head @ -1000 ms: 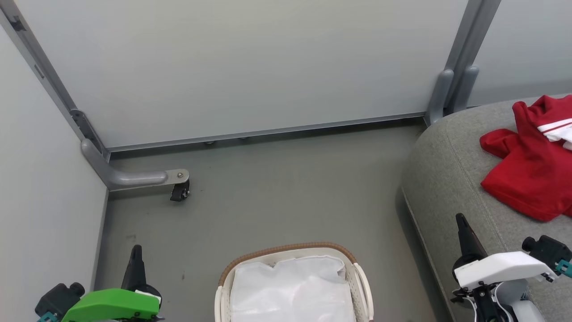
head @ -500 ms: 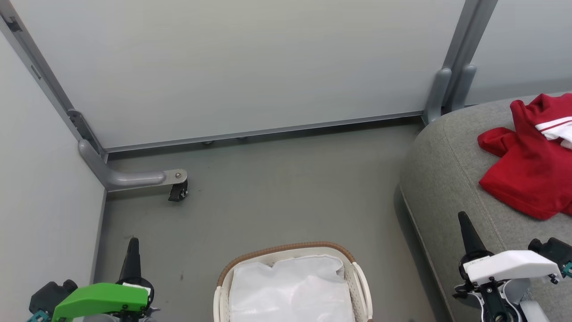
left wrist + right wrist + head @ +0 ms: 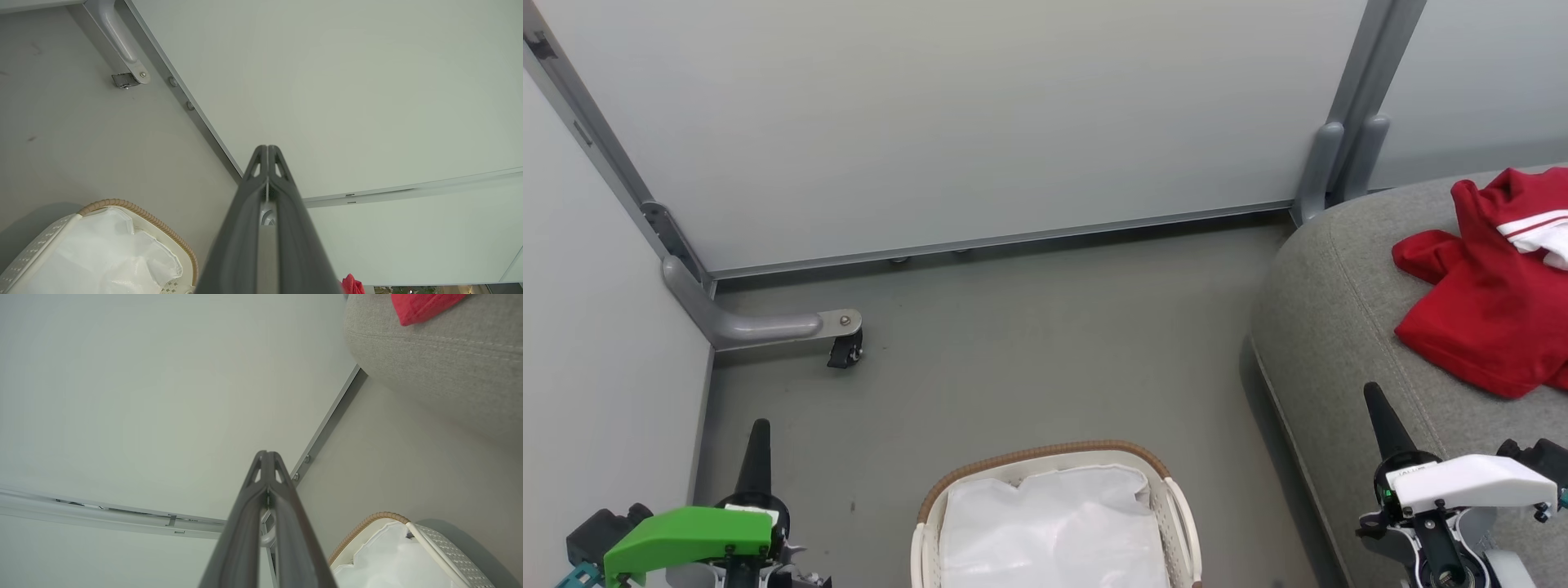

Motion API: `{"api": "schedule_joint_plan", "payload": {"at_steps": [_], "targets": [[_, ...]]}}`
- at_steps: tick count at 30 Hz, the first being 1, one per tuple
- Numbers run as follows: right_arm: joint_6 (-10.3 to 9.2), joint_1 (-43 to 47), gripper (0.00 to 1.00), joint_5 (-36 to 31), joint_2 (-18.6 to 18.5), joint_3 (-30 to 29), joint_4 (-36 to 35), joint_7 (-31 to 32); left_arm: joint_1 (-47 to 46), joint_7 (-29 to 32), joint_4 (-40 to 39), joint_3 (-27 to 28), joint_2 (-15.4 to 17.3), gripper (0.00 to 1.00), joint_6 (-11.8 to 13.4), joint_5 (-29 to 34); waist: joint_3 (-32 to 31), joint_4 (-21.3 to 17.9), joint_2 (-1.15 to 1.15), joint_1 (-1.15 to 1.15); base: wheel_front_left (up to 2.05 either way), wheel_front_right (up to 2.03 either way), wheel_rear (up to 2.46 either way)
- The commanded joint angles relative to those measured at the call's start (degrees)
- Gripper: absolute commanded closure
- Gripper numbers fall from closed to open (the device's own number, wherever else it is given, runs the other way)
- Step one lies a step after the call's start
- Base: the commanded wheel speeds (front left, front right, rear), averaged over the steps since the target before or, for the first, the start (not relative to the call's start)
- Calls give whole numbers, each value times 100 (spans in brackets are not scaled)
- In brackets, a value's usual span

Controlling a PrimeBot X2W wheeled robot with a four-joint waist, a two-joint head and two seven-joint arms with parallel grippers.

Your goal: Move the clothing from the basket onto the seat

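Grey floor (image 3: 1013, 351) carries the basket (image 3: 1045, 452), near, emptied to its white liner (image 3: 1054, 531); the clothing (image 3: 1478, 318) lies on the seat (image 3: 1331, 327), right. Both the left gripper (image 3: 758, 429) and right gripper (image 3: 1374, 392) hang empty, jaws together. Task looks done.

Left gripper (image 3: 760, 433) drifts outward to the left, right gripper (image 3: 1376, 400) outward to the right; the camera shifts slightly.

The head view looks forward and down from above the basket (image 3: 1045, 451), which lies at its bottom edge, with the seat (image 3: 1327, 327) to the basket's right. The left wrist view, left of the basket, aims along its fingers (image 3: 286, 212) toward the wall panel (image 3: 367, 81) beyond. The right wrist view mirrors it. All three share the basket's rim.
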Motion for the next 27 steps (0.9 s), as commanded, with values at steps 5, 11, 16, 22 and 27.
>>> {"api": "schedule_joint_plan", "payload": {"at_steps": [5,11,16,22,27], "targets": [[-2,-89,100,362,-38,-47,-96,101,-175,87,-65,64,26,100,-46,-313,4,-14,0,0,0,0,0],[-2,-89,100,664,-40,-74,-119,171,-206,169,-83,110,27,100,-64,-567,9,-29,0,0,0,0,0],[-2,-87,100,903,-41,-95,-138,238,-228,234,-101,143,28,100,-76,-779,13,-42,0,0,0,0,0],[-3,-84,100,1178,-44,-120,-161,308,-270,305,-116,177,29,100,-100,-1010,18,-57,0,0,0,0,0],[-3,-83,100,1400,-46,-138,-180,363,-281,361,-132,209,30,100,-112,-1185,21,-70,0,0,0,0,0]]}}
